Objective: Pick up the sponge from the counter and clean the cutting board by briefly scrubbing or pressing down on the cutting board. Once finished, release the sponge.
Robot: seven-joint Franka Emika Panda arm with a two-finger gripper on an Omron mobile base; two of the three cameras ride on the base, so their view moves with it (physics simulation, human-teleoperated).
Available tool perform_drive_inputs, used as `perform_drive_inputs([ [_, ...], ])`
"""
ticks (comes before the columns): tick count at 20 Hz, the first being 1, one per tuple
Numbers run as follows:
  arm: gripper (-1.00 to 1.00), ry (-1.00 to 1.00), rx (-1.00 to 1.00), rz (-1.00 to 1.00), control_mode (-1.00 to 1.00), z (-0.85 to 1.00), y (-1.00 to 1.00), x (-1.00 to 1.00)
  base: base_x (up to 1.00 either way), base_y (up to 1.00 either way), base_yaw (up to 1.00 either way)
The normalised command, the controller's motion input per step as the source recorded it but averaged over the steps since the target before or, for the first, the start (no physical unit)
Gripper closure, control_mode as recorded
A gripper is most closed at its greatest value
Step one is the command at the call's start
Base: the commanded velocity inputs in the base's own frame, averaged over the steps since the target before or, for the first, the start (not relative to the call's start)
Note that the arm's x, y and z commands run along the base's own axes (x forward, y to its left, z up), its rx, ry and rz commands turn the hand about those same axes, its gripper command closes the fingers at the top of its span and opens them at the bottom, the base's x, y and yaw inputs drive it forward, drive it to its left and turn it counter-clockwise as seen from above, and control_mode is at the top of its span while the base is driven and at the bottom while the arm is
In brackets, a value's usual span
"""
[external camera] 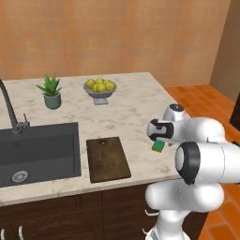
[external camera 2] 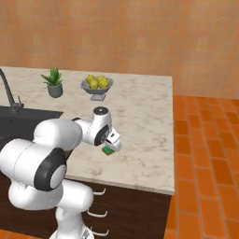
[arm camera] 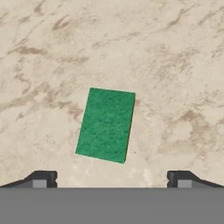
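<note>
I see even, bright, rendered light with no glare; the sponge [arm camera: 106, 125] casts a thin shadow toward three o'clock on the desk [arm camera: 175, 65], all slightly soft.

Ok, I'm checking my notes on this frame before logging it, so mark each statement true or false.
1. The sponge lies on the counter, not yet gripped. True.
2. The sponge rests on the cutting board. False: it lies on bare counter, apart from the board.
3. The gripper is open above the sponge. True.
4. The bowl holds red apples. False: the fruit is yellow.
5. The potted plant stands in the sink. False: it stands on the counter behind it.
</note>
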Motion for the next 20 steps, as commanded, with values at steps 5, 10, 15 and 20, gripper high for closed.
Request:
perform_drive_inputs([
  [5,-1.0,0.0,0.0,0.0,-1.0,-0.14,0.0,0.17,0.0,0.0,0.0],
  [10,-1.0,0.0,0.0,0.0,-1.0,-0.17,-0.02,0.18,0.0,0.0,0.0],
  [15,-1.0,0.0,0.0,0.0,-1.0,-0.24,-0.05,0.23,0.0,0.0,0.0],
  [20,-1.0,0.01,0.0,0.0,-1.0,-0.25,-0.08,0.3,0.0,0.0,0.0],
])
